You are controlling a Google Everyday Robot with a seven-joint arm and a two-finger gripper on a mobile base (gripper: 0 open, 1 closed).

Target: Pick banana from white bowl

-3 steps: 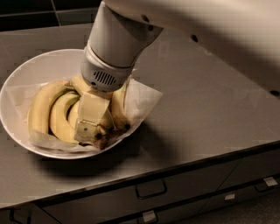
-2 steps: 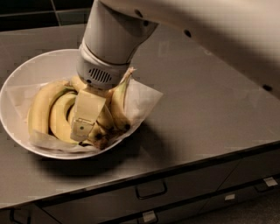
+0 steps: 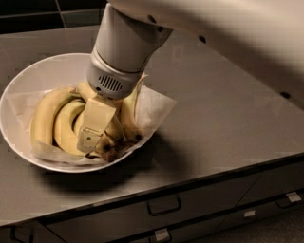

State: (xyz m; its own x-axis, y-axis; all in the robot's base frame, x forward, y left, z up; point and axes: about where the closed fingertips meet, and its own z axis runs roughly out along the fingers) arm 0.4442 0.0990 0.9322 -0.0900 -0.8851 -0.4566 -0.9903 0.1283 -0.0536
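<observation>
Nearest the camera run the drawer fronts (image 3: 164,205) under the edge of the grey counter (image 3: 228,123). On the counter's left part stands the white bowl (image 3: 28,80), lined with crinkled paper (image 3: 156,107) that laps over its right rim. The gripper (image 3: 95,135) reaches steeply down into the middle of the bowl, its cream end buried among the fruit; whether it is spread or clamped cannot be told. Just right of it, touching its side, lies the banana (image 3: 128,109), slim and fairly straight, yellow, with its dark tip pointing to the near rim. Two fatter curved bananas (image 3: 47,118) lie to the left. Behind, the thick pale arm (image 3: 128,42) slants up and away to the right.
</observation>
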